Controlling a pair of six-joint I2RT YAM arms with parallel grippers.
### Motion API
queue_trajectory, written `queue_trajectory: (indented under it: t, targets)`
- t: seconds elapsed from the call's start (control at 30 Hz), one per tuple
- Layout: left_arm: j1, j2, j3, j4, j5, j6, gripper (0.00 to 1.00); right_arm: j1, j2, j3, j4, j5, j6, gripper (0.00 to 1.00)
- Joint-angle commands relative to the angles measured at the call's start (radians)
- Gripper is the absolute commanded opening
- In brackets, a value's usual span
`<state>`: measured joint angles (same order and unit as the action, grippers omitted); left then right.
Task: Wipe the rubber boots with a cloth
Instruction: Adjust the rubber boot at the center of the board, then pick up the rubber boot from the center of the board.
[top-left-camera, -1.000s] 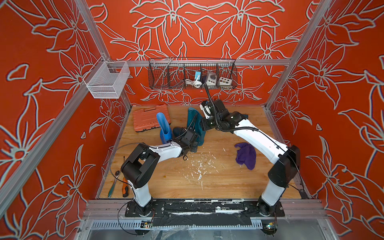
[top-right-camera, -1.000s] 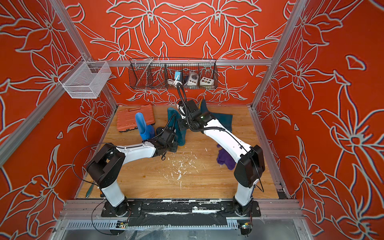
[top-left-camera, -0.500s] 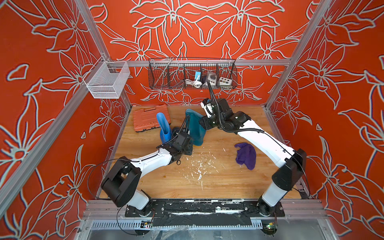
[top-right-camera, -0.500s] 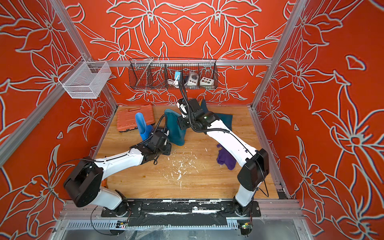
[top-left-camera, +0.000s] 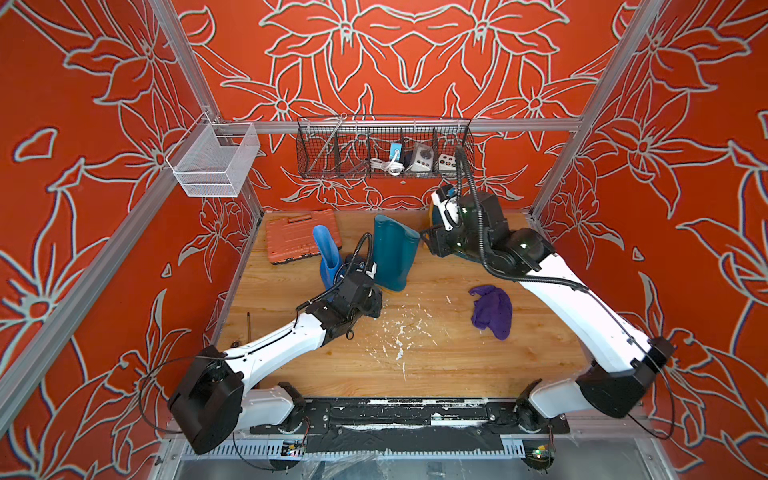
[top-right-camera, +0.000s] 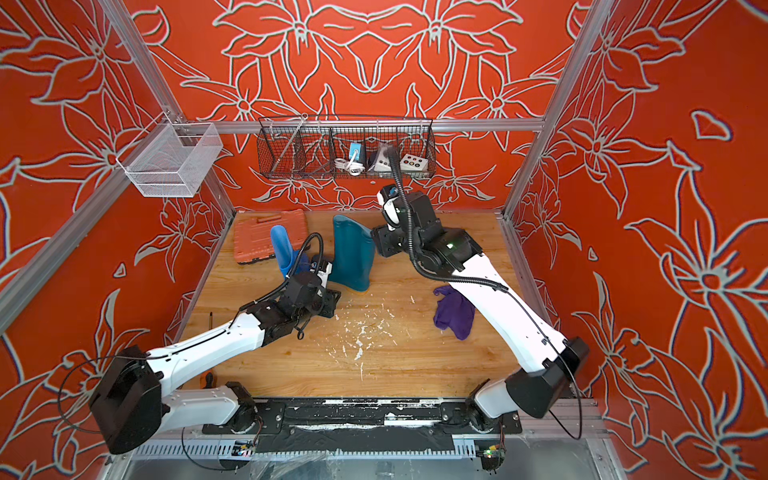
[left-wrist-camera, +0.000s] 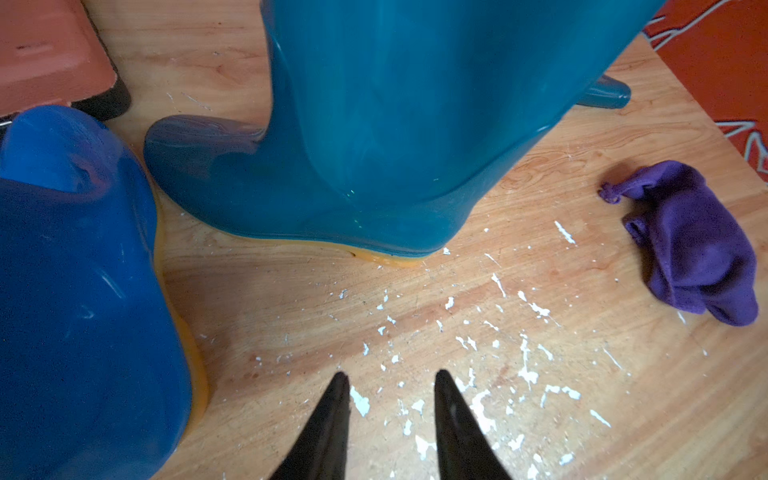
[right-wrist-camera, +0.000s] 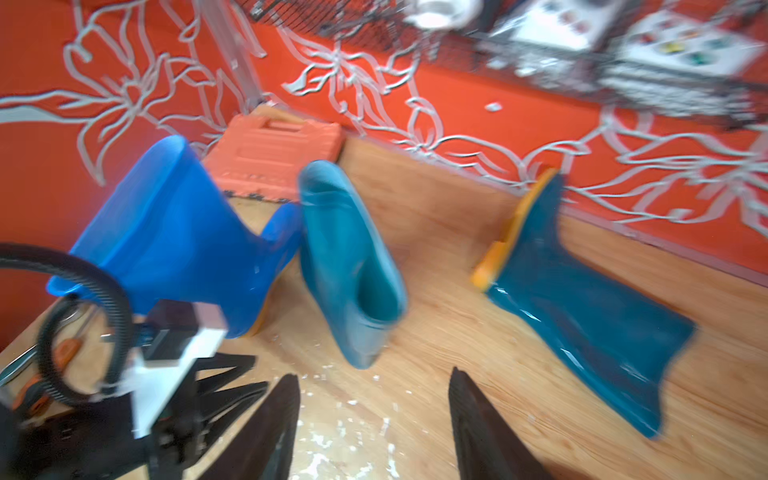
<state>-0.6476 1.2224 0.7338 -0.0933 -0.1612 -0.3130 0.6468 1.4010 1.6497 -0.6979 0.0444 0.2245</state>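
Note:
A bright blue rubber boot (top-left-camera: 328, 257) and a dark teal boot (top-left-camera: 392, 253) stand side by side on their orange-yellow soles at the back middle of the wooden floor. A second teal boot (right-wrist-camera: 582, 299) lies on its side near the back wall, mostly hidden by my right arm in both top views. The purple cloth (top-left-camera: 490, 309) lies crumpled on the floor to the right, touching neither gripper. My left gripper (left-wrist-camera: 390, 374) is open and empty, low over the floor in front of the standing boots. My right gripper (right-wrist-camera: 372, 374) hangs open and empty, raised beside the teal boot's top.
An orange tool case (top-left-camera: 299, 237) lies flat at the back left behind the blue boot. White flecks (top-left-camera: 399, 332) litter the floor's middle. A black wire basket (top-left-camera: 384, 149) hangs on the back wall, a white mesh basket (top-left-camera: 212, 162) on the left rail. A screwdriver (top-left-camera: 249, 322) lies by the left wall.
Both grippers opened. My right gripper left the teal boot's top and drew back to the right. My left arm pulled back from the boot's foot toward the front.

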Motion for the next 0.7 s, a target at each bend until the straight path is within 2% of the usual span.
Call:
queue_trajectory:
  t: [0.0,0.13,0.23,0.33,0.47,0.67]
  targets:
    - [-0.017,-0.041,-0.014,-0.035,-0.006,0.005,0.34,-0.084,-0.067,-0.069,-0.045,0.087,0.022,0.61]
    - [-0.054,-0.081,-0.024,-0.050,-0.015,0.000,0.34,-0.226,-0.101,-0.207,-0.023,0.025,0.088,0.62]
    - [-0.101,-0.096,-0.021,-0.072,-0.028,0.003,0.36,-0.245,-0.055,-0.288,0.026,-0.006,0.090,0.61]
    - [-0.128,-0.105,-0.005,-0.108,-0.043,0.002,0.38,-0.245,0.067,-0.309,0.075,-0.043,0.104,0.62]
    - [-0.145,-0.135,0.010,-0.140,-0.043,0.002,0.38,-0.244,0.264,-0.249,0.133,-0.058,0.106,0.67]
    - [-0.146,-0.170,0.008,-0.157,-0.044,-0.002,0.40,-0.239,0.516,-0.062,0.156,0.003,0.083,0.74]
